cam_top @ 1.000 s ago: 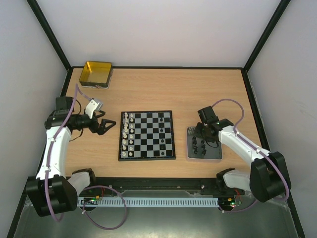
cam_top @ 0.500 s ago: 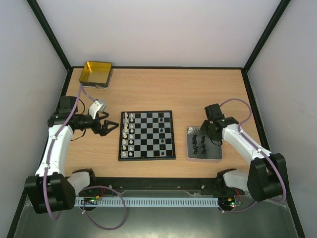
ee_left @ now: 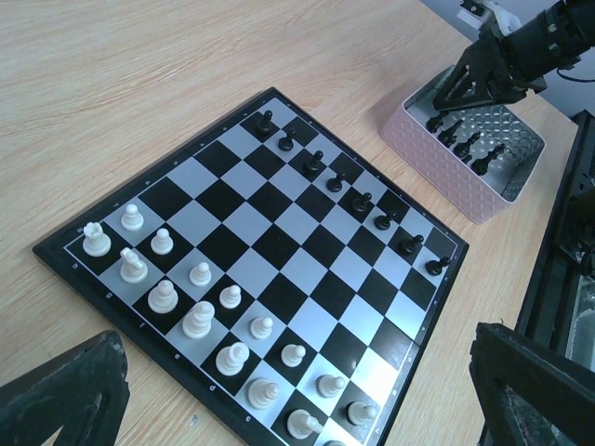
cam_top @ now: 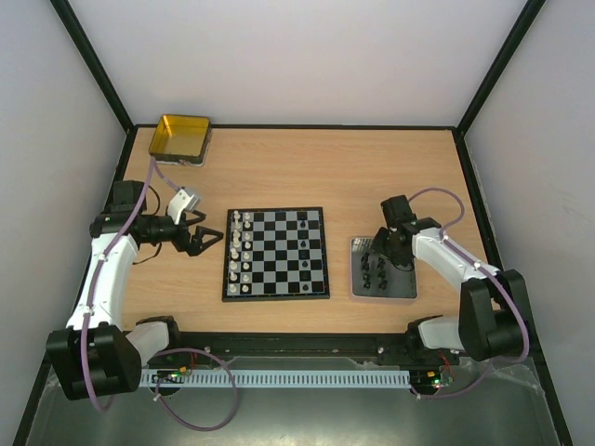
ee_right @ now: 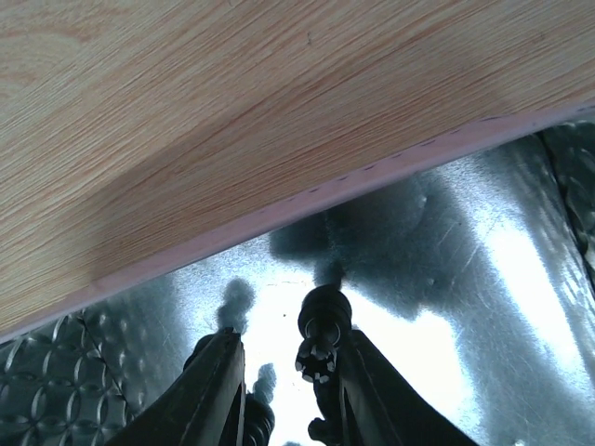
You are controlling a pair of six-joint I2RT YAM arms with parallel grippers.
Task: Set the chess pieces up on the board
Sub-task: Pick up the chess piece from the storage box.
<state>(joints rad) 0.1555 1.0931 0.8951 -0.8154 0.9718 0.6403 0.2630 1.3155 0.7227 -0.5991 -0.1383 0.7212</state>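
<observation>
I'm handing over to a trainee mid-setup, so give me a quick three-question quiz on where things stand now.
1. True or false: eight black pawns stand in one row on the chessboard.
2. The other black pieces lie: A) in the yellow tin; B) in the pink-walled tray; C) on the table.
3. Which gripper has a black piece between its fingers?
Key: 1 true; 2 B; 3 the right gripper.

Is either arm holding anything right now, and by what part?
Nothing is held. The left gripper is open and empty. The right gripper straddles the head of a black piece, jaws not closed on it.
</observation>
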